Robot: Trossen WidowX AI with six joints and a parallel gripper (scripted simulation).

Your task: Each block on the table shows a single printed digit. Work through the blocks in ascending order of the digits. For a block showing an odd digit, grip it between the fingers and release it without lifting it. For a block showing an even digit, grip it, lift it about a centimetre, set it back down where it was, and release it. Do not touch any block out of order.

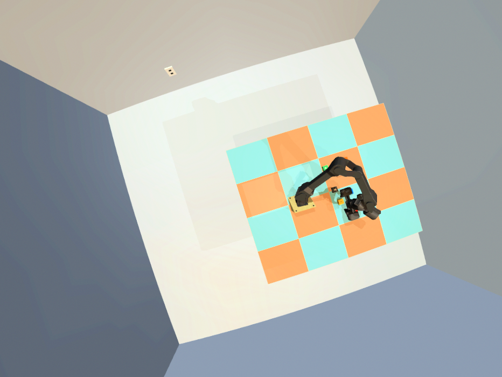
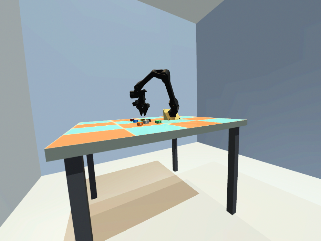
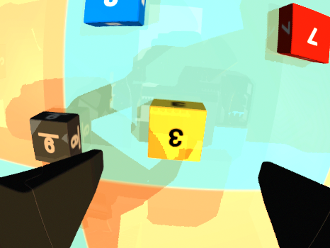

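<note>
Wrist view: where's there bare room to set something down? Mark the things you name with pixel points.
Room shows between the yellow block (image 1: 340, 201) (image 2: 142, 119) (image 3: 177, 138) and the red block (image 1: 356, 210) (image 2: 132, 119) (image 3: 307, 37), and between yellow and the blue block (image 1: 351, 190) (image 2: 135, 121) (image 3: 114, 14). It's crowded lower left: the dark block (image 1: 334, 189) (image 2: 148, 120) (image 3: 51, 142) appears right by the open tool's (image 1: 349, 203) (image 2: 143, 115) (image 3: 182, 157) finger.

Block digits, exterior view's front desk edge as reference.
Orange block (image 1: 345, 158) (image 2: 140, 124): 0, nearest that desk (image 1: 279, 259) (image 2: 145, 140) edge; yellow block (image 1: 340, 201) (image 2: 142, 119) (image 3: 177, 134): 3, red block (image 1: 356, 210) (image 2: 132, 119) (image 3: 309, 35): 7, both farther back; dark block (image 1: 334, 189) (image 2: 148, 120) (image 3: 51, 138): barred digit (6 or 9, can't tell).
</note>
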